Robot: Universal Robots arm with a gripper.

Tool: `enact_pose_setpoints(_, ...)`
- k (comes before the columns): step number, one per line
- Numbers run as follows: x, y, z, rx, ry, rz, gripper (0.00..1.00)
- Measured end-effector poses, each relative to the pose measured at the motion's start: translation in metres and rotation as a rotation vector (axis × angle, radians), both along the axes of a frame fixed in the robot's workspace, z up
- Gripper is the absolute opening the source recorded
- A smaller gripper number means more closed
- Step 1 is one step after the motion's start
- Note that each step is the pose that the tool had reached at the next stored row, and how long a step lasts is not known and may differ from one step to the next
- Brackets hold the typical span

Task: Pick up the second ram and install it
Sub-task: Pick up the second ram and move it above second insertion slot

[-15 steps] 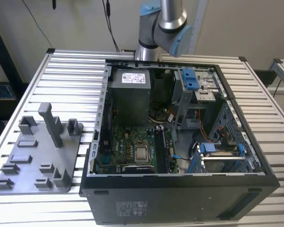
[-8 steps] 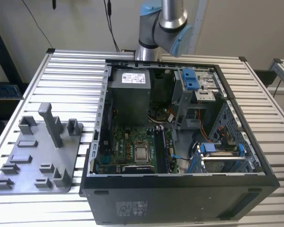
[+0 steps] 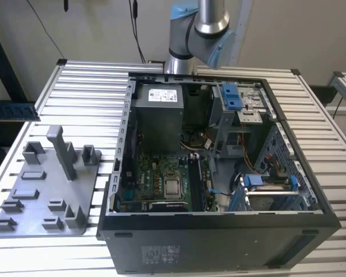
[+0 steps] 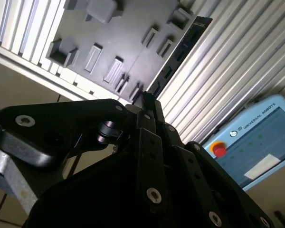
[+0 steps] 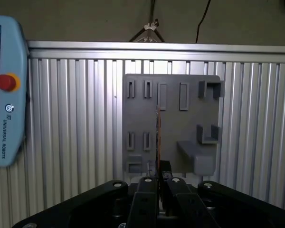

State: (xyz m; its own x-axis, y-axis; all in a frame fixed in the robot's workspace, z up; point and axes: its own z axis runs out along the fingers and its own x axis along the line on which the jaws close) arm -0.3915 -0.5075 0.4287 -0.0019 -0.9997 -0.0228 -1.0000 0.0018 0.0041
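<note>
1. Second ram (image 4: 180, 52), a long, narrow dark-blue circuit-board strip with black chips, is gripped near its middle by the black gripper (image 4: 145, 102), whose fingers are closed on it. It is held in the air above the grey plastic tray (image 4: 118, 33) and the slatted aluminium surface (image 3: 86, 86).
2. In the first wrist view the ram (image 5: 157, 137) is seen edge-on. Only a short stretch near the middle appears to be pinched, so the strip could be levered askew or pulled loose by a knock.
3. A tilted second ram could be jammed against its slot on the green motherboard (image 3: 155, 167) rather than seated.
4. The walls of the open black computer case (image 3: 219, 242) could be struck by either free end.
</note>
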Motion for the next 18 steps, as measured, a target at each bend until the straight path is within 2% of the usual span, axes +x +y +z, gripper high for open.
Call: enact_pose_setpoints(18, 0.0449, 0.0012, 0.0001, -0.0009, 0.0001, 0.0, 0.14)
